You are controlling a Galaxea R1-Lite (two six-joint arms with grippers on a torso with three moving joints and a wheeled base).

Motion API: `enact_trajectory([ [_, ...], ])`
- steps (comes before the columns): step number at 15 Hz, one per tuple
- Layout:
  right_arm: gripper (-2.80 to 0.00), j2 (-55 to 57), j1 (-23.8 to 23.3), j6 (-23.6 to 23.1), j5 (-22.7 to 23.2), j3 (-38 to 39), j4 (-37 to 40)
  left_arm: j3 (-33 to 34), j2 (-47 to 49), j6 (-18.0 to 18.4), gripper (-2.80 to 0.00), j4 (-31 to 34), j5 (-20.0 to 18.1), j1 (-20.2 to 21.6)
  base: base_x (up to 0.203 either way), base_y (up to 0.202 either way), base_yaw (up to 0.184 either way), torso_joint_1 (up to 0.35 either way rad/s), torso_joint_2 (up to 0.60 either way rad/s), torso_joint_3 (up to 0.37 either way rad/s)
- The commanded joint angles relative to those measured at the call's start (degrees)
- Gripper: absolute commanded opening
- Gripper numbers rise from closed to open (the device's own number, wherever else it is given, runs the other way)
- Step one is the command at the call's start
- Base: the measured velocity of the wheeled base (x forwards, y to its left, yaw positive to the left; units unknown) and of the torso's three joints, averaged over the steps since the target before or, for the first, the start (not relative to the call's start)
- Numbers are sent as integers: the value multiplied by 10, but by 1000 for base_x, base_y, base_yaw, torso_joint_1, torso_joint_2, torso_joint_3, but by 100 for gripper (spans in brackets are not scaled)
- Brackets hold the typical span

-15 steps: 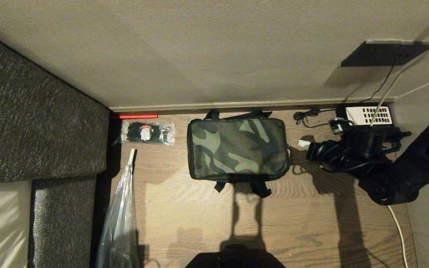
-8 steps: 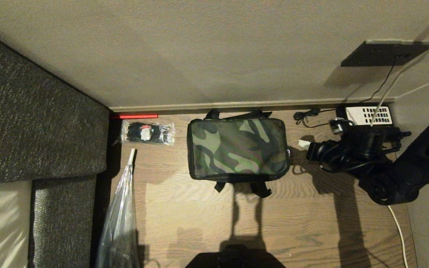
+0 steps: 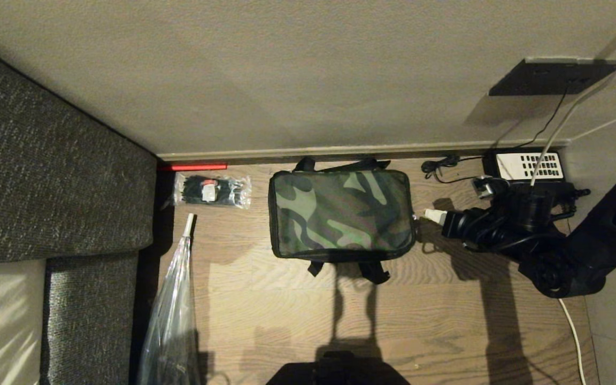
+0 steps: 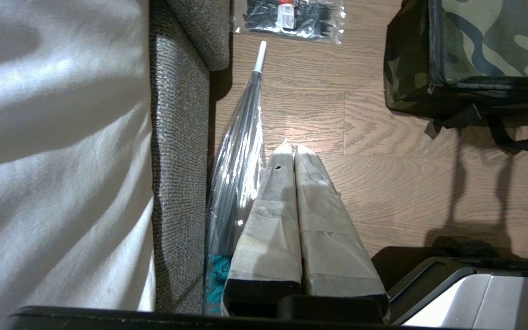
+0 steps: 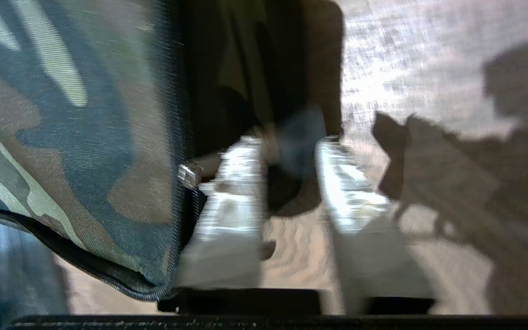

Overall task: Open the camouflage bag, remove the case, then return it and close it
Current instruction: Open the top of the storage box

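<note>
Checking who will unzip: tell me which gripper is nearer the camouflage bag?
Right. The right gripper sits just beside the camouflage bag, at its side edge; the left gripper hangs well away, near the umbrella.

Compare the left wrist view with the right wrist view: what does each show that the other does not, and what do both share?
Left wrist only: the shut left gripper, the folded clear umbrella, the sofa and a packet of black ties. Right wrist only: the right gripper, fingers parted, beside the bag's end. Both: the closed camouflage bag and the wooden floor.
</note>
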Motion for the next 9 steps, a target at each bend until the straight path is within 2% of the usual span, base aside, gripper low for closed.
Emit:
enact_trajectory([
  [1,0,1,0,3,2,-1,-2,2,-1,0,-280,0,0,0,0,0,0,0,0,0],
  [9,0,1,0,3,2,-1,-2,2,-1,0,-280,0,0,0,0,0,0,0,0,0],
])
